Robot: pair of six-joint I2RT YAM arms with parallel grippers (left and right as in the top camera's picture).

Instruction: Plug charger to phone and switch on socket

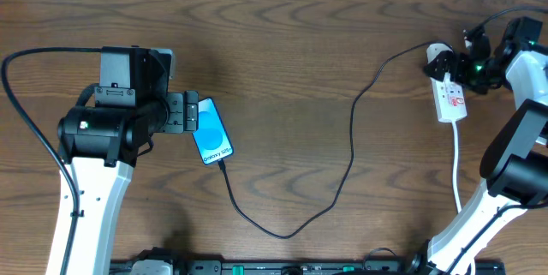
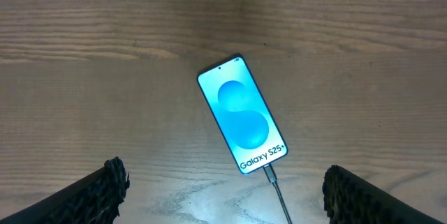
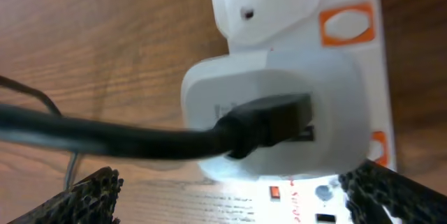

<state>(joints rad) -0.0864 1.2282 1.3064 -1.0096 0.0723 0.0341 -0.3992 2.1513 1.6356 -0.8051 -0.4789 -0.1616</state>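
Left pincer (image 1: 187,112) spread at the phone's (image 1: 211,129) nine o'clock edge; right pincer (image 3: 230,182) spread over the socket (image 1: 450,100); we see open surface (image 1: 282,52) between, crossed by the charger (image 1: 342,172).

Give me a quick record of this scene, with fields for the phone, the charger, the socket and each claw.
phone: black-framed smartphone with blue screen, flat on the wooden table, screen lit
charger: long thin black cable, tip at the phone's bottom edge, appears plugged in
adapter: white plastic plug block, seated in the strip, cable attached
socket: narrow white power strip, switch position unclear
left claw: open, above the phone, holding nothing
right claw: open, at the adapter, holding nothing
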